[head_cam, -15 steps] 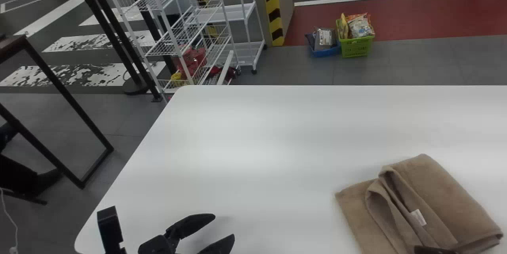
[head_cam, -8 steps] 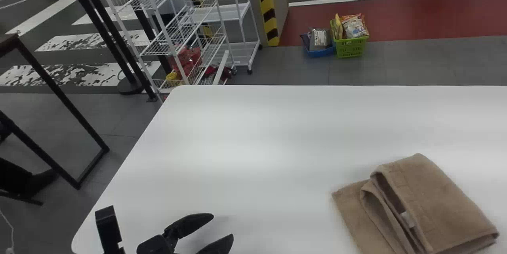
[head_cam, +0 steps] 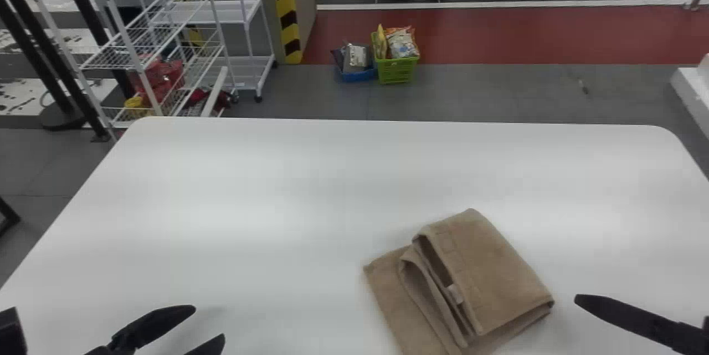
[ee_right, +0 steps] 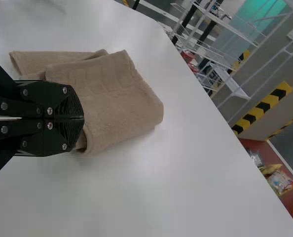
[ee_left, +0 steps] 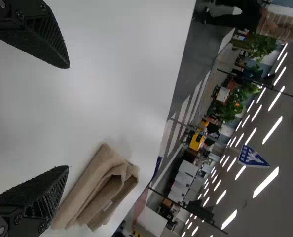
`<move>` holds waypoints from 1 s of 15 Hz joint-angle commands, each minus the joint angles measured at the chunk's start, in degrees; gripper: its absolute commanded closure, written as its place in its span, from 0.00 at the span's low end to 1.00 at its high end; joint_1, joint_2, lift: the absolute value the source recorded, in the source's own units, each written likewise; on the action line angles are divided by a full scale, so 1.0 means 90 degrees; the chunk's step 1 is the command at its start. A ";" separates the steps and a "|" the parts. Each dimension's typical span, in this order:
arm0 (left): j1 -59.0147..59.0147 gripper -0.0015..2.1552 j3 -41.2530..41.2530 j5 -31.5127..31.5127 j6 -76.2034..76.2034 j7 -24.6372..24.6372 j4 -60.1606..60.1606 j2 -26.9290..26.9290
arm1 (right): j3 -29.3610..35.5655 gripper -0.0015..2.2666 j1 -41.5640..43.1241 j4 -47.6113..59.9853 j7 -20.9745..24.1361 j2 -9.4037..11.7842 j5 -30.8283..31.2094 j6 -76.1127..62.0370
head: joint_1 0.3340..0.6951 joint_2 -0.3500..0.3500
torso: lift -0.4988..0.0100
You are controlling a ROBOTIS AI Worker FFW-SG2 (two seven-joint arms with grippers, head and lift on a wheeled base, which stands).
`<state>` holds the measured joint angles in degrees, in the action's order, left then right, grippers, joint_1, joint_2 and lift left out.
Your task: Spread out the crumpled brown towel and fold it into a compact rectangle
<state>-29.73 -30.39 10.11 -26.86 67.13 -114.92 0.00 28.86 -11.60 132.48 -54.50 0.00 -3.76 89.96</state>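
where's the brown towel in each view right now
Head view: brown towel low, right of centre
Left wrist view: towel just past one jaw of the open left gripper
Right wrist view: towel partly behind the right gripper, jaws shut
Shared landmark: white tabletop under the towel

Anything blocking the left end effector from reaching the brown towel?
Nothing visible. In the head view, only white tabletop lies between the left end effector and the towel. The right end effector is at the towel's opposite side, outside that path.
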 commanded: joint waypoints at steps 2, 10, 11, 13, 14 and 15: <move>0.0002 0.04 -0.0041 0.0000 0.0000 0.0012 -0.0015 0.0017 | -0.0043 0.89 0.0302 -0.0336 0.0000 -0.0006 0.0369 0.0013 | 1.00 0.54 | 0.73; 0.0012 0.03 -0.0002 -0.0029 -0.0039 -0.0017 -0.0015 0.0017 | 0.0084 0.89 -0.0176 -0.0218 -0.0273 -0.0006 0.0262 0.0013 | 1.00 0.53 | 0.73; 0.0022 0.03 -0.0002 -0.0029 -0.0039 -0.0017 -0.0025 0.0017 | 0.0035 0.89 -0.0176 -0.0218 -0.0293 -0.0006 0.0272 0.0013 | 1.00 0.53 | 0.73; 0.0041 0.03 -0.0002 -0.0029 -0.0019 -0.0008 -0.0083 0.0017 | -0.0160 0.89 -0.0108 -0.0306 -0.0234 -0.0006 0.0350 0.0013 | 1.00 0.54 | 0.73; 0.0041 0.03 -0.0012 -0.0029 0.0000 -0.0008 -0.0171 0.0017 | -0.0258 0.89 -0.0059 -0.0345 -0.0175 -0.0006 0.0369 0.0013 | 1.00 0.54 | 0.73; 0.0041 0.03 -0.0041 -0.0019 0.0000 0.0002 -0.0249 0.0017 | -0.0346 0.89 0.0038 -0.0433 -0.0136 -0.0006 0.0389 0.0013 | 1.00 0.55 | 0.73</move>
<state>-29.36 -30.49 9.84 -26.93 67.11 -116.23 0.00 26.90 -12.24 129.44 -56.00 0.00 -0.53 89.96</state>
